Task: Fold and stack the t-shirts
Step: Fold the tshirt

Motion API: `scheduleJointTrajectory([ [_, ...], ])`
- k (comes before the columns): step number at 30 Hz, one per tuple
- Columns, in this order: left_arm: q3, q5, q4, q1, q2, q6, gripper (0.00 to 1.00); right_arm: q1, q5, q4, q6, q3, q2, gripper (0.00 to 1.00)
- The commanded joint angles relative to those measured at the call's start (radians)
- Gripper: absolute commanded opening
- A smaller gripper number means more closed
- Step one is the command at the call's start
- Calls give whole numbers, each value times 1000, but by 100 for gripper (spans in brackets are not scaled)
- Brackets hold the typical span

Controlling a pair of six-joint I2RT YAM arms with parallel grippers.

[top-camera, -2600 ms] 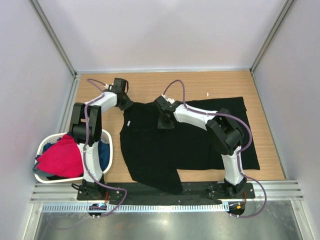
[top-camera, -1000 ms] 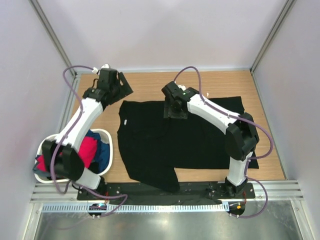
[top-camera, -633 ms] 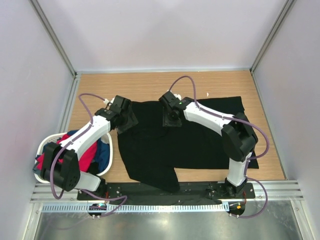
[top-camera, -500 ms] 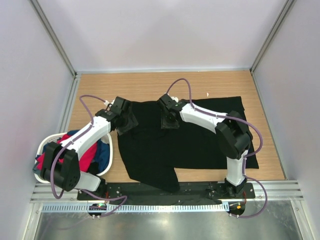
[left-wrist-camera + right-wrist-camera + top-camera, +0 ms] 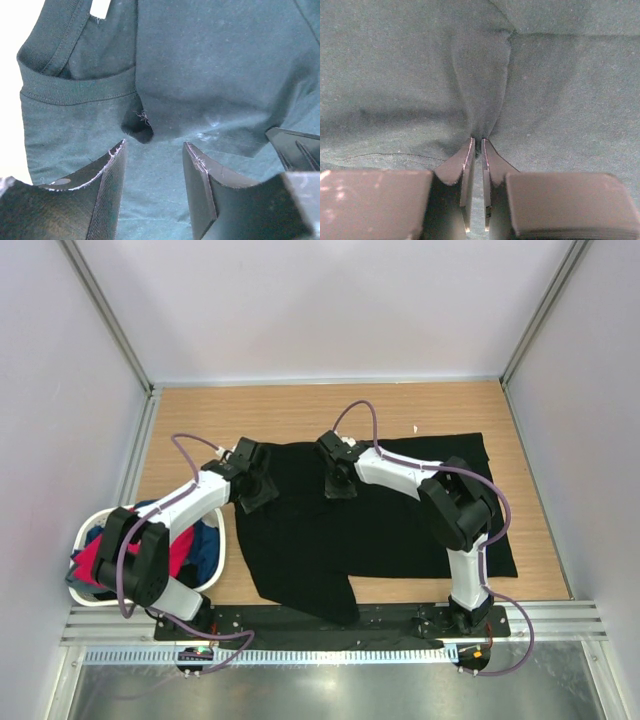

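Top external view: where is the black t-shirt (image 5: 380, 530)?
— Spread flat on the tabletop (image 5: 300, 410). The right pincer (image 5: 476, 144) is clenched on a fold of it; the left pincer (image 5: 153, 150) hangs released beside its collar (image 5: 75, 90).

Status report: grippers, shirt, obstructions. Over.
Left gripper open, over cloth beside the collar. Right gripper shut on a pinched fold of the black t-shirt. Shirt spread on table, not yet folded. No obstruction seen.
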Motion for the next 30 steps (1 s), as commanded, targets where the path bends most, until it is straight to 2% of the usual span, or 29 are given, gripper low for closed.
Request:
scheduleJointTrajectory([
  [1,-9,-11,43,-6,12,1,49,1,0,26,-10,50,-13,15],
  [6,-32,-13,78,-13,43,-1,45,1,-1,7,-27,72,-25,7],
  [11,-69,-10,134,-21,41,4,40,1,8,-39,-51,102,-42,6],
  [16,-78,2,159,-19,38,7,23,1,17,-81,-65,127,-40,6],
  [20,-65,-2,110,-21,15,-29,8,1,17,-113,-67,139,-36,6],
  [23,-46,-5,63,-21,-3,-59,1,1,28,-136,-70,148,-39,6],
  [27,-34,-21,12,-38,-51,-91,1,0,43,-182,-84,165,-33,6],
  [28,-35,-19,12,-42,-62,-86,3,1,46,-188,-90,167,-23,6],
  [30,-55,-27,12,-61,-91,-68,14,1,42,-196,-97,164,-10,8],
])
